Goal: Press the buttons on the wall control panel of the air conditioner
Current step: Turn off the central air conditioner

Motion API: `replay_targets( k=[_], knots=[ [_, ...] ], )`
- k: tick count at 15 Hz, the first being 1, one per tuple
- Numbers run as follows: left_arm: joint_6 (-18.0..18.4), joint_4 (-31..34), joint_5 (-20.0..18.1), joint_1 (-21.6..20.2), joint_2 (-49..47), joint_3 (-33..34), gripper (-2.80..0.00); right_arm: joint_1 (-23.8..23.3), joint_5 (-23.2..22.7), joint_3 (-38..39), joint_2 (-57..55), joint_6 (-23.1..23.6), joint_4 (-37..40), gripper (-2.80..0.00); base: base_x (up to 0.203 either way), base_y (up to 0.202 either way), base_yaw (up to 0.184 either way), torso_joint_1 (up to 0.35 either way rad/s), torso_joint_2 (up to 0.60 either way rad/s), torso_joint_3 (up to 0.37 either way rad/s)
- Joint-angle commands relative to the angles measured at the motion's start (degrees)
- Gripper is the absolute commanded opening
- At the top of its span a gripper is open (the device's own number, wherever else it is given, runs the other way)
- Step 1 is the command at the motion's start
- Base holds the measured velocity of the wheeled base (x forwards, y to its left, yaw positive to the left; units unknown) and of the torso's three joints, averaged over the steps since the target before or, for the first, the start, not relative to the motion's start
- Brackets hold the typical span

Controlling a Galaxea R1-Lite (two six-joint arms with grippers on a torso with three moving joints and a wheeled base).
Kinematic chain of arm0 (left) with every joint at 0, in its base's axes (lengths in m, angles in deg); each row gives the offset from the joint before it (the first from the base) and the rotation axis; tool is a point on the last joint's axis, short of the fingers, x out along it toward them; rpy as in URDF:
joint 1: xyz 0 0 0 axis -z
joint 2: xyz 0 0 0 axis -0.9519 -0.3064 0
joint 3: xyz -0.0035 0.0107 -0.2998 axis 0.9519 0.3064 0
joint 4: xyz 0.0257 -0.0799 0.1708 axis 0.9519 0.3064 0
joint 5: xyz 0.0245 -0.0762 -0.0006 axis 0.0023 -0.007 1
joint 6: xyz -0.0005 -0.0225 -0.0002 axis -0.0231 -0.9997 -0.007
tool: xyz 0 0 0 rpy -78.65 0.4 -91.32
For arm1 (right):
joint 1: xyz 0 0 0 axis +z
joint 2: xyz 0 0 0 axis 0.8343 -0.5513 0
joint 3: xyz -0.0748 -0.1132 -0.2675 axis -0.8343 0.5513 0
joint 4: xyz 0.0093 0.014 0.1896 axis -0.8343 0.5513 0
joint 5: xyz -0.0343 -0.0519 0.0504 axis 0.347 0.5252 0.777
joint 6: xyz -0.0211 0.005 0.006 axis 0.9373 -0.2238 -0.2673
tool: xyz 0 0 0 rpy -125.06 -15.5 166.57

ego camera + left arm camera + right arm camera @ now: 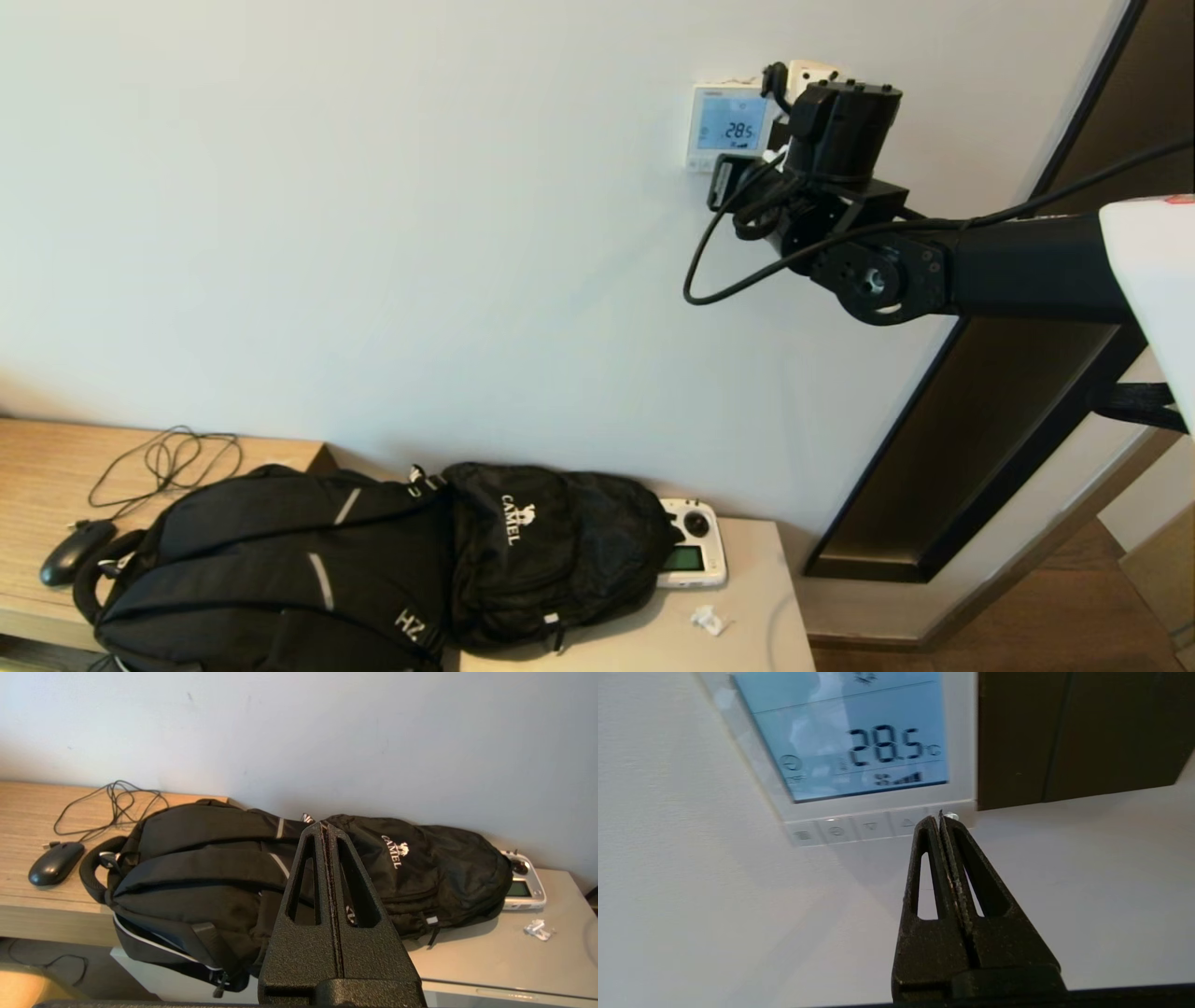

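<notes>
You see the panel (726, 126) up on the wall (420, 233) — the right gripper (940, 817) sits at its buttons (873, 828). Down low, two bags (373, 560) lie side by side — a mouse (75, 551) to their left, a controller (693, 555) to their right.

Right arm (1018, 266): black tube, round bolted joint, white cover near the shoulder.
Cables (719, 271): black, looped by the wrist.
Right gripper (940, 820): grainy black tapered fingers with triangular cut-outs.
Left gripper (325, 828): same.
</notes>
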Motion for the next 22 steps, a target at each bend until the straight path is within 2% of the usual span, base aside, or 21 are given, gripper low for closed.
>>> replay_targets(
  k=[1,11,22],
  knots=[
    [-0.01,-0.02,0.07,-0.01,0.02,0.0,-2.8,-0.18,0.17,0.03,-0.09,-0.06,-0.29,-2.8,0.0,0.0,0.0,0.0,0.0,0.0],
    [-0.01,-0.02,0.0,-0.07,0.02,0.0,-2.8,-1.58,-0.3,-1.02,-2.03,0.0,0.06,-2.8,0.0,0.0,0.0,0.0,0.0,0.0],
    [-0.01,-0.02,0.02,0.0,0.02,0.0,-2.8,-1.14,-0.39,0.0,-0.69,-0.26,-0.55,-2.8,0.0,0.0,0.0,0.0,0.0,0.0]
  ],
)
